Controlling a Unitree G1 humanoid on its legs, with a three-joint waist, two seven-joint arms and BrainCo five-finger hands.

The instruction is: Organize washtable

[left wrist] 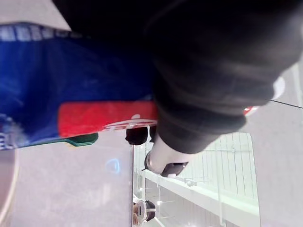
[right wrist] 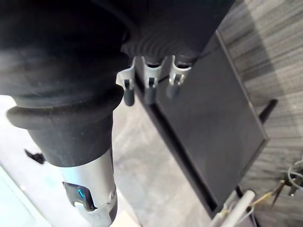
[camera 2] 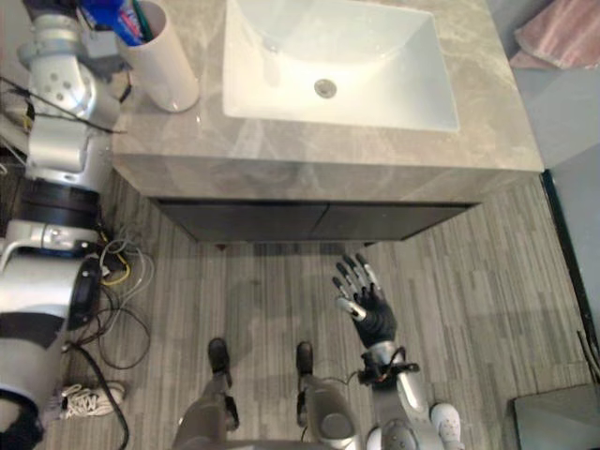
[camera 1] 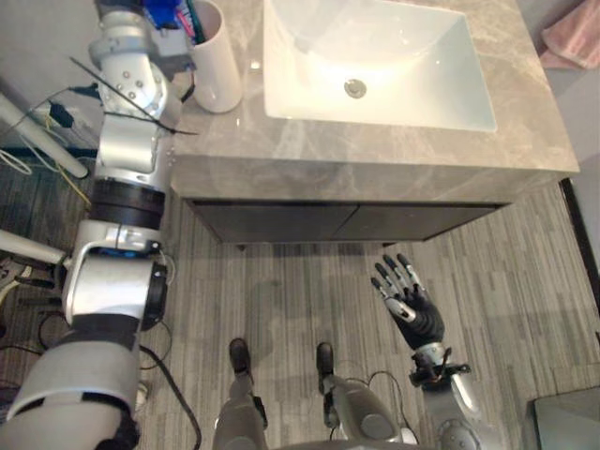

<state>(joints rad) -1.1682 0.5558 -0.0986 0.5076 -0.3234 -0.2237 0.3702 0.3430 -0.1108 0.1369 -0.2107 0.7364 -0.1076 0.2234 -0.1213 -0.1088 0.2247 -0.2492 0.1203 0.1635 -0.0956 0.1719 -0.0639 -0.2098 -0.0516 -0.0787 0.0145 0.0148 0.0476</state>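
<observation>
My left arm reaches up to the back left corner of the grey stone washtable (camera 1: 375,155). A blue tube (camera 1: 159,13) with a red band (left wrist: 104,118) lies across my left hand (left wrist: 163,161), just left of a white cup (camera 1: 217,66). The hand appears shut on the tube, though most of its fingers are hidden by its cover. Pink and green sticks (camera 2: 141,19) stand in the cup. My right hand (camera 1: 410,302) hangs low over the floor before the cabinet, with straight fingers (right wrist: 149,90) and nothing in it.
A white rectangular basin (camera 1: 394,89) is sunk into the middle of the top. Below it is a dark cabinet front (camera 1: 347,223). A pink towel (camera 1: 574,33) lies at the far right. Loose cables (camera 2: 117,267) lie on the floor at the left, and a dark box (camera 1: 567,422) at the lower right.
</observation>
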